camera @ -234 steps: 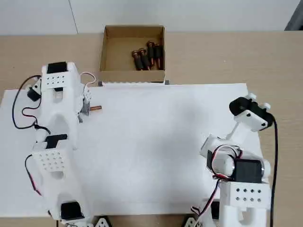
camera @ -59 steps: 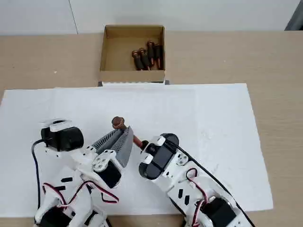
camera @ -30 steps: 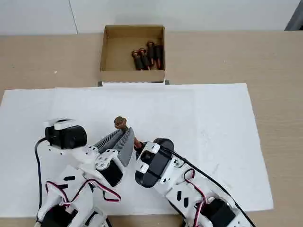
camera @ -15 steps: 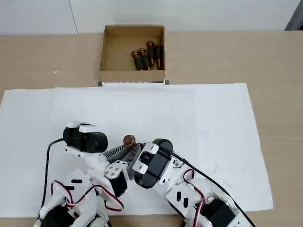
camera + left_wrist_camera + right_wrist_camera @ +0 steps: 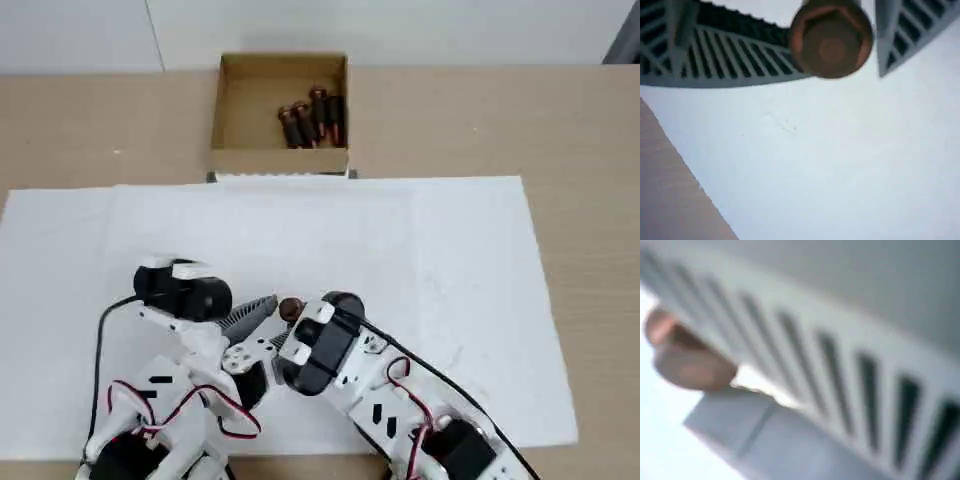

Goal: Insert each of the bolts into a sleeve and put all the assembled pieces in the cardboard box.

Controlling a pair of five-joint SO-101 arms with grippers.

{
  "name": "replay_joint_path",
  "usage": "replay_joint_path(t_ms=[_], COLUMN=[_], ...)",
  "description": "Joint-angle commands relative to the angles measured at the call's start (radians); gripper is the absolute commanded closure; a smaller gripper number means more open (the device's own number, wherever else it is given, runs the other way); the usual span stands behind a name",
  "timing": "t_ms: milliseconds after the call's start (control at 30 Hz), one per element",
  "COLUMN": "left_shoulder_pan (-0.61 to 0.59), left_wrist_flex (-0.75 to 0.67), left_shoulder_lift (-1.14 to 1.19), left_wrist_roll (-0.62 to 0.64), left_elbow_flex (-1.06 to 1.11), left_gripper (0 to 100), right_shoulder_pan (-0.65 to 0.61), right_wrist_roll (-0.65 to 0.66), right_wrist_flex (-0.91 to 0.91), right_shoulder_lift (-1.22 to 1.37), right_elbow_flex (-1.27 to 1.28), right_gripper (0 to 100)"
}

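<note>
My left gripper (image 5: 280,314) is open around a brown bolt (image 5: 291,308) low over the white sheet, at the near middle. In the left wrist view the bolt's hex head (image 5: 831,40) sits between the grey ribbed fingers (image 5: 715,55). My right arm's wrist housing (image 5: 320,345) presses close against the bolt from the right and hides its own gripper. The right wrist view shows a ribbed grey finger (image 5: 840,385) very near, with the brown bolt (image 5: 685,357) beside it. The cardboard box (image 5: 232,110) stands at the back with several assembled pieces (image 5: 312,118) inside.
A white paper sheet (image 5: 420,250) covers most of the wooden table (image 5: 580,130). Both arm bases crowd the near edge. The box's front wall (image 5: 280,160) borders the sheet's far edge.
The left gripper has opened around the bolt, which has shifted slightly down and to the right, beside the right arm's wrist. The right arm has barely shifted.
</note>
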Motion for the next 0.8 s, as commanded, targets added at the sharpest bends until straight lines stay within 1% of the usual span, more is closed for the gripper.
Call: replay_joint_path(t_ms=[0, 133, 233, 300, 400, 433, 467, 500, 600, 700, 767], left_shoulder_pan=[-0.006, -0.008, -0.008, -0.034, -0.112, -0.141, -0.166, -0.189, -0.265, -0.342, -0.399], left_wrist_flex=[0.000, 0.009, 0.014, 0.011, -0.002, -0.002, 0.000, 0.002, 0.006, 0.006, 0.000], left_shoulder_lift=[-0.005, -0.005, -0.005, -0.005, -0.005, -0.006, -0.006, -0.006, -0.006, -0.008, -0.008], left_wrist_roll=[-0.017, -0.017, -0.017, -0.017, -0.025, -0.046, -0.074, -0.112, -0.184, -0.261, -0.311], left_elbow_flex=[-0.012, -0.044, -0.090, -0.124, -0.160, -0.166, -0.166, -0.163, -0.143, -0.070, 0.001], left_gripper=[75, 75, 76, 80, 93, 99, 100, 98, 100, 99, 99], right_shoulder_pan=[-0.007, -0.001, 0.036, 0.059, 0.076, 0.082, 0.090, 0.096, 0.122, 0.163, 0.202], right_wrist_roll=[0.008, 0.008, 0.008, 0.008, 0.005, 0.005, 0.003, 0.003, 0.002, 0.000, -0.025], right_wrist_flex=[-0.031, -0.031, -0.031, -0.031, -0.031, -0.031, -0.031, -0.031, -0.030, -0.024, -0.024], right_shoulder_lift=[-0.012, -0.012, -0.012, -0.012, -0.012, -0.012, -0.012, -0.012, -0.012, -0.008, -0.007], right_elbow_flex=[-0.009, -0.009, -0.009, -0.011, -0.014, -0.012, -0.011, -0.009, -0.008, -0.008, -0.008], right_gripper=[99.5, 99.5, 99.5, 99.5, 99.5, 99.5, 99.5, 99.5, 99.5, 99.5, 99.5])
